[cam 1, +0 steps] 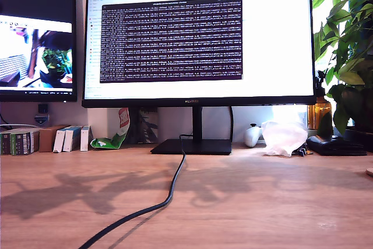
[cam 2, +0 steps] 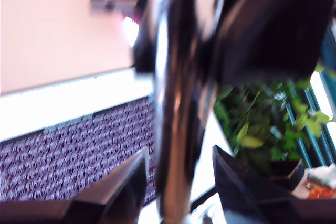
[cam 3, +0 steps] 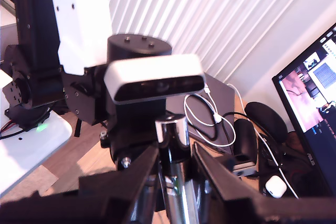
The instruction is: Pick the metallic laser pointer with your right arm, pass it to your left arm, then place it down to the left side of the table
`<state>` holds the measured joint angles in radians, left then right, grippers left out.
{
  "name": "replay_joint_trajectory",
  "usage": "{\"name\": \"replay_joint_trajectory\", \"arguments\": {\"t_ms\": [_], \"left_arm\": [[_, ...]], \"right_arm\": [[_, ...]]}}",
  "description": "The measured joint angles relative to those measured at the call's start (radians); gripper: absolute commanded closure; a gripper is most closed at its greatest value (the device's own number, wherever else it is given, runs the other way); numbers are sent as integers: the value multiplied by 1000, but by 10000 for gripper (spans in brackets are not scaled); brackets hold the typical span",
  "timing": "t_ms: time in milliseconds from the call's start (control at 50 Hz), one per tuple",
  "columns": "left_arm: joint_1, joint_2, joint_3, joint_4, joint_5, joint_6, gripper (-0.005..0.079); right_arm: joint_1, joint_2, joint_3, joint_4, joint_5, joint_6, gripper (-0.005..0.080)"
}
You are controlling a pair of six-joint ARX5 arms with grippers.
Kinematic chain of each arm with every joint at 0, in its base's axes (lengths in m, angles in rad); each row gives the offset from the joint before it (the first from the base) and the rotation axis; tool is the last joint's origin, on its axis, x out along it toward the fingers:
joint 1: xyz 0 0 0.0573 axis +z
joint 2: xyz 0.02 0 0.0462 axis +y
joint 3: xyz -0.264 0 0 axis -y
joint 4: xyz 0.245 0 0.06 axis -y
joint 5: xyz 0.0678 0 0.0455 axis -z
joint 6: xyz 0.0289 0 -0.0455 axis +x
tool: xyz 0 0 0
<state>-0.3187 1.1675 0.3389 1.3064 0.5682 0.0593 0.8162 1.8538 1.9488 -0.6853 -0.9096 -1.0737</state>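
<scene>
On the exterior view's left stand small boxes (cam 1: 69, 139); a black cable (cam 1: 152, 204) crosses the wooden surface (cam 1: 262, 202) below the monitor (cam 1: 198, 36), with crumpled tissue (cam 1: 284, 137) and a plant (cam 1: 348, 51) on that view's right. Only a bit of a dark arm shows there, at the top left edge. My first hand (cam 2: 178, 179) and my second hand (cam 3: 176, 163) each have fingers close on either side of the laser pointer (cam 3: 174, 145), held up off the surface between them.

One metallic laser pointer (cam 3: 176, 177) stands between the two black fingers (cam 3: 139, 182) of my second gripper (cam 3: 176, 192) and likewise between my first gripper (cam 2: 178, 182) and its two fingers (cam 2: 126, 182), while the table (cam 1: 262, 202) carries two monitors (cam 1: 198, 39), one black cable (cam 1: 169, 193) and one potted plant (cam 1: 347, 51)
</scene>
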Motion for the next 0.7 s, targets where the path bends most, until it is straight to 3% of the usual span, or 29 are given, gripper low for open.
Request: {"name": "replay_joint_trajectory", "arguments": {"t_ms": [100,460,620,700], "left_arm": [[-1,0,3,4,1,0,444],[-2,0,3,-19,6,1,767],[-2,0,3,-27,6,1,766],[-2,0,3,-27,5,1,766]], "right_arm": [[0,0,0,-6,0,0,763],[0,0,0,-22,2,2,763],[-3,0,0,-23,3,3,761],[-3,0,0,-23,3,3,721]]}}
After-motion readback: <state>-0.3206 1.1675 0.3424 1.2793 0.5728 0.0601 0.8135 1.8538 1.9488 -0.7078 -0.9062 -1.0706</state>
